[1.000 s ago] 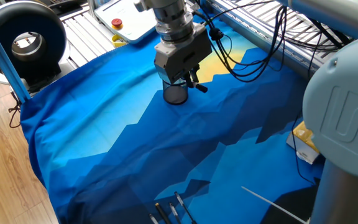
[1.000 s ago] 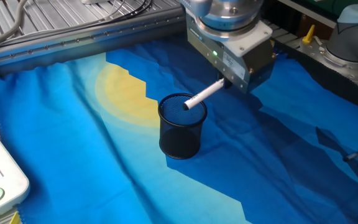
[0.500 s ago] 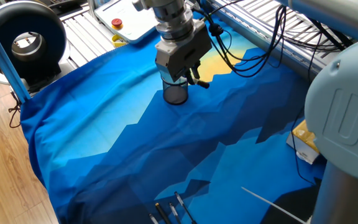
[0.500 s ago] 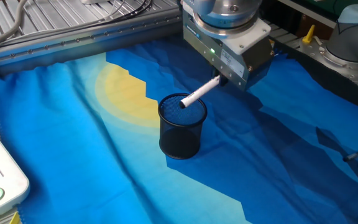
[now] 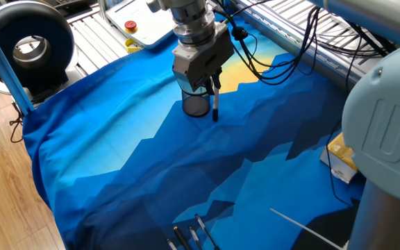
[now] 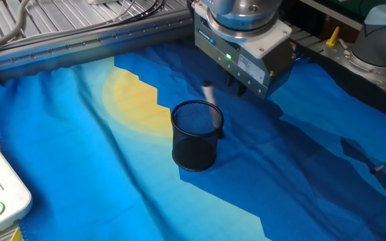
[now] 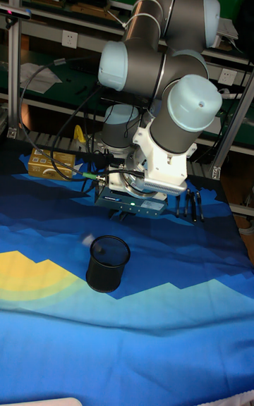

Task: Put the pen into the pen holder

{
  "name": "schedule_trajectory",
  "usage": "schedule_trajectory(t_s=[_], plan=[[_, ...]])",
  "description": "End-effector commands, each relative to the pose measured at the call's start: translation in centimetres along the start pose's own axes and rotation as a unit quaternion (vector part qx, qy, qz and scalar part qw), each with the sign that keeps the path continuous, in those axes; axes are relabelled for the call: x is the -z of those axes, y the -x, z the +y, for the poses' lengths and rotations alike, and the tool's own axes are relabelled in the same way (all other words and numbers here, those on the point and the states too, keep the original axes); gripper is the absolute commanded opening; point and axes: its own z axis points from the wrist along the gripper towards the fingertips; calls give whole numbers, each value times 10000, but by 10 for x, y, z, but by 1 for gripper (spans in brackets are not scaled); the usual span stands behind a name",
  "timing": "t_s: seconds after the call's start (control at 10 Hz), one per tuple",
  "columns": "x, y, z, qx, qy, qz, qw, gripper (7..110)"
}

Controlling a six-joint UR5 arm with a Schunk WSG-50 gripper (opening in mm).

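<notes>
While the pen [image 5: 214, 103] hangs unheld, upright and blurred, the pen holder [image 6: 196, 136] is stood nearest on the blue cloth [image 6: 79, 154].
The pen is placed at the holder's one o'clock rim; inside or outside cannot be told. Beyond, at one o'clock, the gripper [image 6: 238, 84] is kept above, jaws seemingly parted and empty, judged for a drop.

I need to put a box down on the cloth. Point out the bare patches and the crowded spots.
Bare: the wide blue cloth between the pen holder and the dark pens, and the yellow patch beside the holder. Crowded: around the holder, where the gripper hangs and the pen is.
</notes>
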Motion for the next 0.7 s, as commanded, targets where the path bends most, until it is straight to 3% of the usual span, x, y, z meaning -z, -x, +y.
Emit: schedule_trajectory(t_s=[0.0,0.1,0.2,0.3,0.4,0.5,0.6], plan=[[-3,14,0,217,96,-337,9992,22],[-4,27,-1,352,160,-674,9970,22],[-1,42,-1,225,229,-1052,9939,44],[2,51,4,-20,379,-1239,9916,44],[5,54,16,-300,663,-1302,9888,44],[5,46,6,-421,546,-1218,9902,44],[4,36,2,-405,582,-1130,9911,44]])
